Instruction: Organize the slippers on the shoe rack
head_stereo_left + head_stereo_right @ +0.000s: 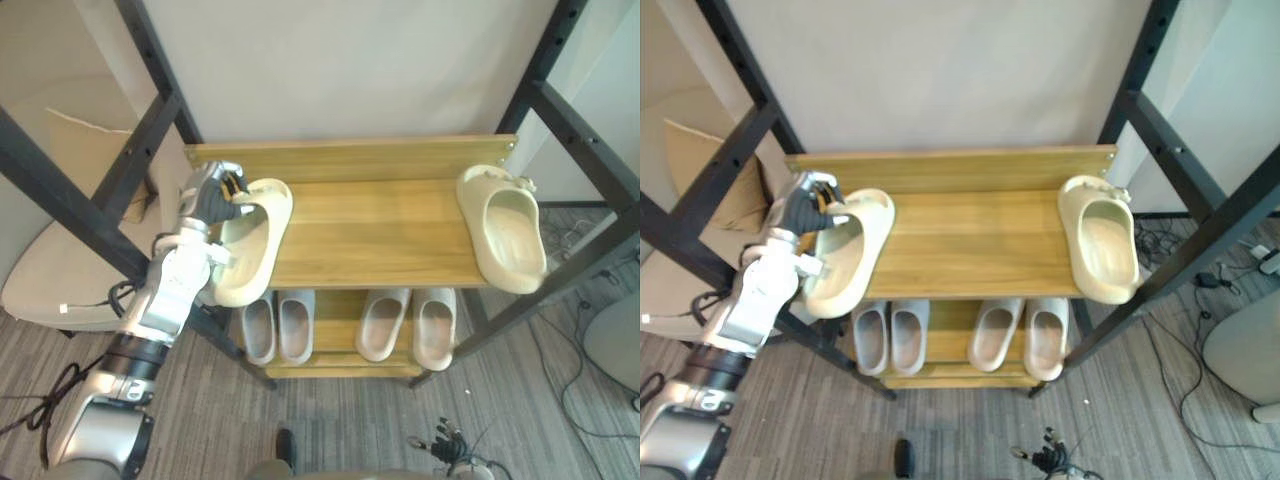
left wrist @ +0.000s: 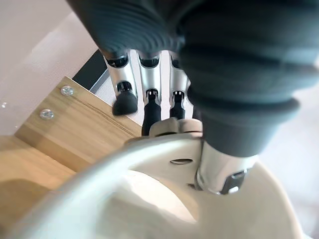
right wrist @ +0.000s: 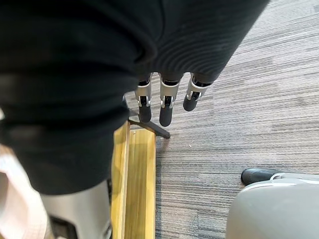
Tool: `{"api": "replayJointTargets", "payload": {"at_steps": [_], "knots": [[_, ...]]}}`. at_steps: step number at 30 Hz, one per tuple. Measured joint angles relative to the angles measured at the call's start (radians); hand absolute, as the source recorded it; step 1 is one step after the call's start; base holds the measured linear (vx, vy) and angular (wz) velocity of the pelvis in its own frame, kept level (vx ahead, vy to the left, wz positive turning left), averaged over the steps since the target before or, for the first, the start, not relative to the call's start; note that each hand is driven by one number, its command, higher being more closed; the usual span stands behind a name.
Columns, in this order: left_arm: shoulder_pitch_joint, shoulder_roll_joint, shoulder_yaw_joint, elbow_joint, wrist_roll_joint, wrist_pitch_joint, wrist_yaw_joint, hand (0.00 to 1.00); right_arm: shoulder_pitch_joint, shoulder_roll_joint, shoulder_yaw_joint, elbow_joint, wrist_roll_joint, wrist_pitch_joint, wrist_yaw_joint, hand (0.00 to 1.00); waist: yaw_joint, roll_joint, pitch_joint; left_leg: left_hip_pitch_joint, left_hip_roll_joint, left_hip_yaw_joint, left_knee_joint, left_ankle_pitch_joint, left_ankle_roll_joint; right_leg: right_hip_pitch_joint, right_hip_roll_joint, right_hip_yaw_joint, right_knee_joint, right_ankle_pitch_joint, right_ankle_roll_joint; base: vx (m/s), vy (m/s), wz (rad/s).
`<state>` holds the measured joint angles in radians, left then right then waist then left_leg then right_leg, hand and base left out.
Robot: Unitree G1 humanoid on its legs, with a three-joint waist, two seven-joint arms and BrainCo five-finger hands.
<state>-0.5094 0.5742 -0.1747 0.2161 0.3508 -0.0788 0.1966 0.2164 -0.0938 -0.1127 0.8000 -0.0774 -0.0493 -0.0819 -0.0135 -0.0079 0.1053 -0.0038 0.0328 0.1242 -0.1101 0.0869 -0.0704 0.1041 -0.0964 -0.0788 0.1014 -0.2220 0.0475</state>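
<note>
Two cream slippers: both lie on the top shelf [image 1: 370,240] of the shoe rack [image 1: 345,160]. The left slipper [image 1: 250,240] is at the left end, its near part hanging past the shelf's corner. The right slipper [image 1: 507,228] lies flat at the right end, well apart.
Lower shelf: four pale slippers [image 1: 295,325] stand side by side in two pairs.
Left hand [image 1: 208,195]: it reaches in from outside the rack to the left slipper's far end.
Left wrist view adds: the fingers [image 2: 149,107] curl over the slipper's rim from outside. The thumb [image 2: 219,172] presses on top of the upper, so the rim is pinched between them. Two screws [image 2: 46,114] sit in the wooden back board.
Right hand [image 3: 164,107]: in its wrist view the fingers hang loosely straight, slightly apart, touching nothing. They are above grey carpet [image 3: 249,99], beside a wooden edge [image 3: 139,184] of the rack.
</note>
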Motion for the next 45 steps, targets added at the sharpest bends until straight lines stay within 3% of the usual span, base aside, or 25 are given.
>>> {"api": "replayJointTargets", "payload": {"at_steps": [8,16,22,26,40,45], "knots": [[-0.009,-0.007,-0.013,0.011,-0.024,0.004,0.007,1.00,-0.002,0.000,-0.005,-0.002,0.002,0.000,-0.008,0.00,-0.002,0.010,0.001,0.000,-0.001,0.001,0.000,0.001,0.000,0.000,0.000,0.000,0.003,0.000,0.000,0.00,0.000,0.00],[-0.048,-0.071,-0.070,0.014,-0.061,0.005,0.017,1.00,-0.002,-0.015,-0.006,-0.002,0.008,0.000,-0.016,0.00,-0.010,0.040,-0.001,0.001,-0.008,0.001,0.000,0.002,0.003,-0.004,-0.008,0.000,0.013,0.000,0.000,0.00,0.000,0.00],[-0.079,-0.112,-0.102,0.014,-0.079,0.003,0.018,1.00,-0.013,-0.015,-0.005,-0.002,0.010,0.000,-0.018,0.00,-0.043,0.047,0.000,0.002,-0.007,0.006,0.000,0.002,0.003,-0.008,-0.007,0.007,0.015,0.000,0.000,0.00,0.000,-0.02],[-0.102,-0.128,-0.138,0.014,-0.081,0.003,0.019,1.00,-0.013,-0.015,-0.005,-0.001,0.011,0.001,-0.020,0.00,-0.045,0.047,0.000,0.003,-0.006,0.007,0.000,0.002,0.003,-0.007,-0.006,0.006,0.015,0.000,0.000,0.00,0.000,0.00],[-0.225,-0.335,-0.297,0.082,-0.077,0.004,0.042,1.00,-0.017,-0.024,-0.005,0.000,0.049,-0.001,-0.046,0.00,-0.060,0.063,-0.011,-0.030,-0.004,0.021,0.006,0.036,0.016,-0.071,-0.009,0.032,0.080,0.000,0.000,-0.03,0.005,-0.03],[-0.282,-0.366,-0.317,0.133,-0.035,0.018,0.050,1.00,-0.007,-0.026,-0.007,-0.003,0.058,-0.002,-0.048,0.00,-0.070,0.075,-0.018,-0.031,0.006,0.033,0.005,0.041,0.021,-0.103,-0.006,0.042,0.108,0.000,0.002,-0.11,0.011,-0.12]]}}
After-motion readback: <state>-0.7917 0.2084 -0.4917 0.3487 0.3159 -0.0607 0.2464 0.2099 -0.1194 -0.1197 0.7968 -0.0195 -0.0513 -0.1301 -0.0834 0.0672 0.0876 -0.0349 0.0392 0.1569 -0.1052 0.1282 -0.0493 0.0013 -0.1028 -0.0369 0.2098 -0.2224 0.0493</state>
